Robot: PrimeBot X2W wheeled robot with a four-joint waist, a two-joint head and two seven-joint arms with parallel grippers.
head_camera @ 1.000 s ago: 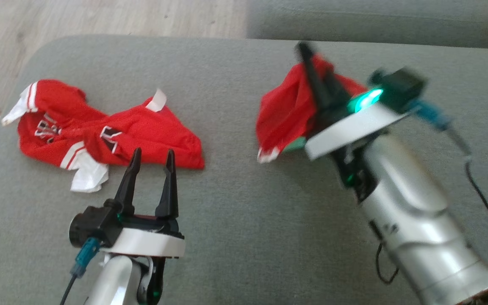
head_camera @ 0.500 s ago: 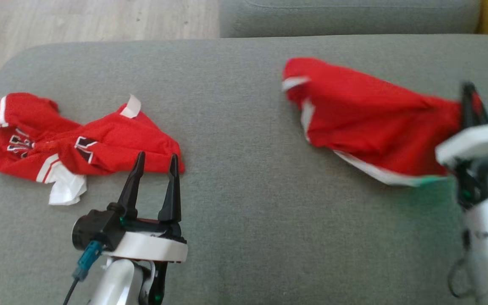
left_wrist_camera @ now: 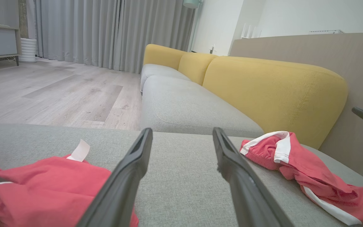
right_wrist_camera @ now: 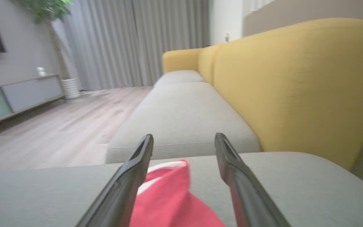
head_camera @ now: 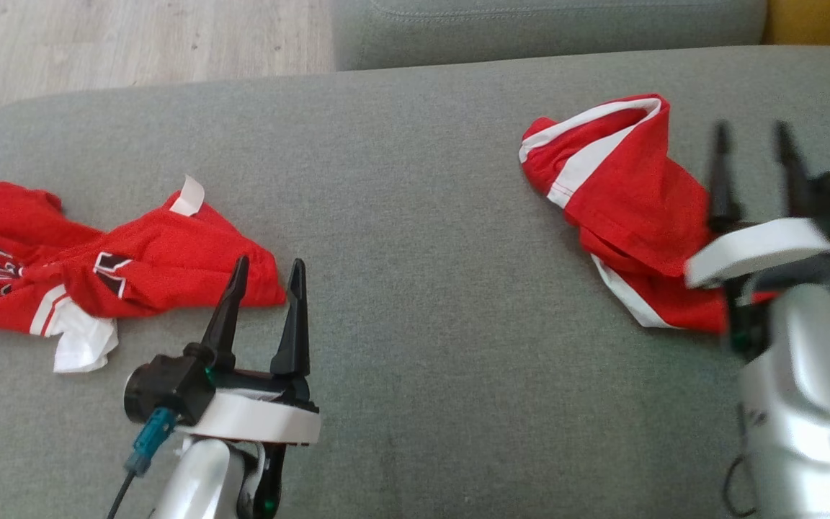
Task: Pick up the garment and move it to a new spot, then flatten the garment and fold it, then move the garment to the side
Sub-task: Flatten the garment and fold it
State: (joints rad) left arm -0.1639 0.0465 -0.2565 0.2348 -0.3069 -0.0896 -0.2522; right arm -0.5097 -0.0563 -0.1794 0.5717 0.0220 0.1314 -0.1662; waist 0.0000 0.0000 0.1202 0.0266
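The garment (head_camera: 631, 194) is red with white trim and lies crumpled on the grey sofa cushion (head_camera: 422, 216) at the right. It also shows in the left wrist view (left_wrist_camera: 298, 167) and low in the right wrist view (right_wrist_camera: 169, 201). My right gripper (head_camera: 752, 137) hovers blurred at the garment's right edge, its fingers spread apart and holding nothing; the right wrist view shows the same gap (right_wrist_camera: 184, 136). My left gripper (head_camera: 269, 262) stands open near the cushion's front left, empty (left_wrist_camera: 183, 129).
A second red jersey (head_camera: 134, 274) with white trim and a black logo lies crumpled at the left, just beyond my left fingertips (left_wrist_camera: 43, 186). Wooden floor (head_camera: 134, 36) lies past the cushion's far left edge. A yellow backrest (left_wrist_camera: 273, 91) runs along the right.
My right gripper swung right with the garment, then opened and let it go; the garment now lies on the cushion. The head camera also turned right. The left arm shifted slightly right too.
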